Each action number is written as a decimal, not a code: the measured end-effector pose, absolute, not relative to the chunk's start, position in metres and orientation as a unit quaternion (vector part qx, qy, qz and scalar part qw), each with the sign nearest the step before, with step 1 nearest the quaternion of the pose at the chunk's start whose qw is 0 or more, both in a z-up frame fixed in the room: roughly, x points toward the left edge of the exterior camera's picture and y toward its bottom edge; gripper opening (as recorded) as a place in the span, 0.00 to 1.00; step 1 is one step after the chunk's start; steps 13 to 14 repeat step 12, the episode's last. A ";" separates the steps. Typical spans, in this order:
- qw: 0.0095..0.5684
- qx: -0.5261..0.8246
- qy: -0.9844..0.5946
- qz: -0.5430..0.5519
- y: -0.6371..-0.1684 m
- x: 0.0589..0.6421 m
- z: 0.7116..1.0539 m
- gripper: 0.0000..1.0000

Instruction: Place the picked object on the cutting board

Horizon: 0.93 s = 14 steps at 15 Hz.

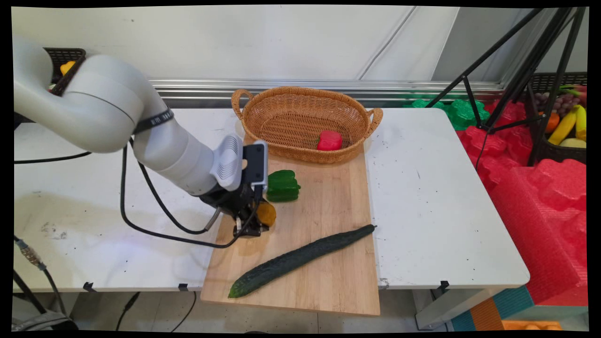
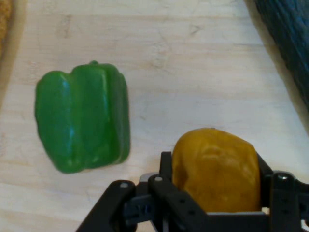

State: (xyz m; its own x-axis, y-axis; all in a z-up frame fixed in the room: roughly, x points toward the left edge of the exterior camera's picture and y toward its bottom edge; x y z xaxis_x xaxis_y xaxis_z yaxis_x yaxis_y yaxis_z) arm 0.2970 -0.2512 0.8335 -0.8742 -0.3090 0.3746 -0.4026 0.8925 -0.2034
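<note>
Held thing: yellow pepper (image 2: pixel 216 169), sitting between the two black fingers (image 2: pixel 166 166), low over the cutting board (image 1: pixel 328 206).
Gripper (image 1: pixel 256 224): jaws clamped on the yellow pepper, one finger at each flank.
Beside the jaws: green pepper (image 2: pixel 82 120), lying on the board, near but apart.
Further off: cucumber (image 1: pixel 300 258) lying slantwise across the board.
Beyond: wicker basket (image 1: pixel 281 101) holding a red pepper (image 1: pixel 329 140).
</note>
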 end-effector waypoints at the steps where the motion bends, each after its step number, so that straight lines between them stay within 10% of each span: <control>1: 0.168 0.184 -0.959 0.137 -0.252 0.297 0.830 0.00; 8: 0.166 0.174 -0.962 0.126 -0.252 0.297 0.815 0.00; 9: 0.166 0.173 -0.963 0.126 -0.252 0.297 0.813 1.00; 14: 0.167 0.171 -0.963 0.127 -0.252 0.300 0.812 1.00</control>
